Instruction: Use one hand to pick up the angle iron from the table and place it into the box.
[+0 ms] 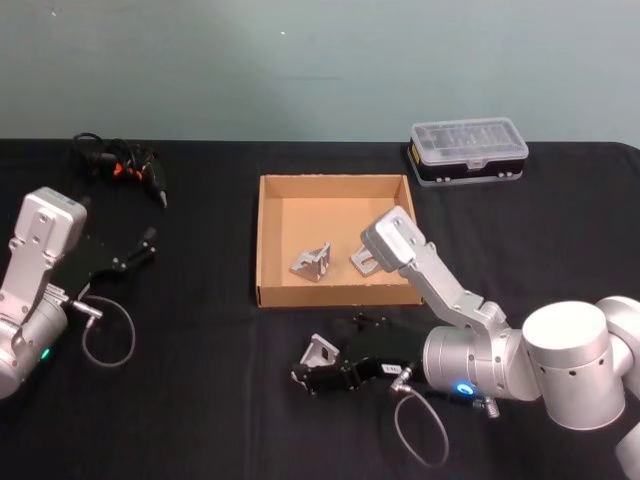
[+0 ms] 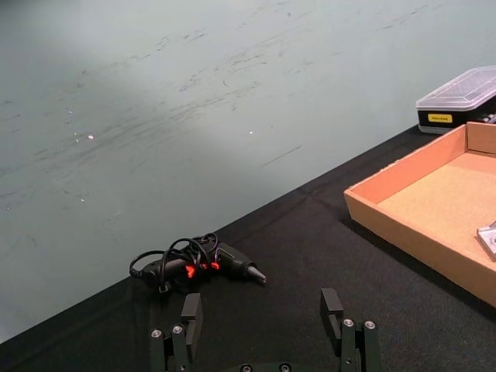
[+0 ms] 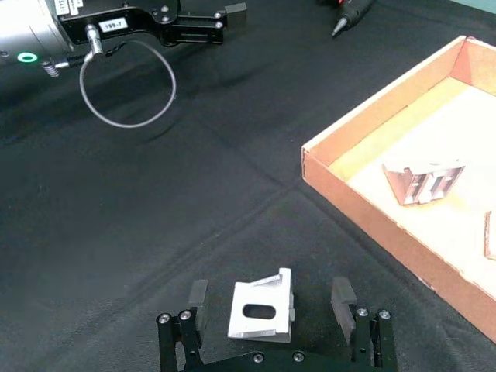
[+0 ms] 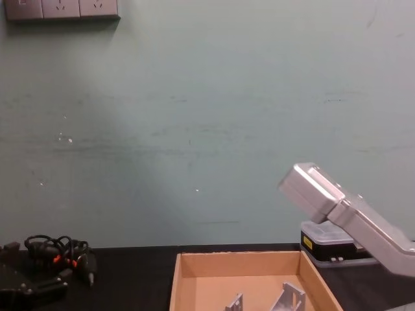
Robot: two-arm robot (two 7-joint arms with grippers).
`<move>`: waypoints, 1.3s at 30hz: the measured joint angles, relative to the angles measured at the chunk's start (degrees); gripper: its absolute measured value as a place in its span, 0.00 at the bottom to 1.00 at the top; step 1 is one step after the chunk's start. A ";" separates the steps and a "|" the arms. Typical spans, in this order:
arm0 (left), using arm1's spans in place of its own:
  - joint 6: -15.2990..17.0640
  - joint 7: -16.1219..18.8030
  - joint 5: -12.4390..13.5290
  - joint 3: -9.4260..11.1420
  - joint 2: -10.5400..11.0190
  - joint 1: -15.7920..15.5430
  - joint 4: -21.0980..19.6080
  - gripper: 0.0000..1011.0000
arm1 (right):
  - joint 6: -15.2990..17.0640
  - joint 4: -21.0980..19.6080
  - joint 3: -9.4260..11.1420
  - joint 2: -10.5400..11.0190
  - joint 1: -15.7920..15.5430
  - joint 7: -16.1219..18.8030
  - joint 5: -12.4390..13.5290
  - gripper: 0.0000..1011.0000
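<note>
The flat black matte table carries the shallow tan cardboard box, which lies just beyond the right gripper, on its far side from the robot. The long black right gripper rests low with its jaws wide, one finger on each side of the small silver L-shaped angle iron, neither clearly touching it. The left gripper is parked well apart, also spread.

The bracket looks rigid, light and smooth, so likely to slip. Pinching its two parallel side edges seems best. Its slotted face tilts upward, with the fold on the side away from the palm. The piece is squat, and its slot runs from finger to finger.
</note>
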 joint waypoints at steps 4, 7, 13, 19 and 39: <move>0.00 0.00 0.00 0.00 0.00 0.00 0.00 0.99 | -0.17 0.03 -0.11 0.03 -0.03 0.11 -0.30 0.96; 0.00 0.00 0.00 0.00 0.00 0.00 0.00 0.99 | -0.24 0.05 -0.17 0.03 -0.07 0.12 -0.47 0.89; 0.00 0.00 0.00 0.00 0.00 0.00 0.00 0.99 | -0.68 0.15 -0.27 0.19 -0.22 0.30 -0.88 0.75; 0.00 0.00 0.00 0.00 0.00 0.00 0.00 0.99 | -1.31 0.12 -0.28 0.43 -0.54 0.56 -1.35 0.56; 0.00 0.00 0.00 0.00 0.00 0.00 0.00 0.99 | -2.99 -0.32 0.05 0.69 -1.30 0.76 -3.19 0.07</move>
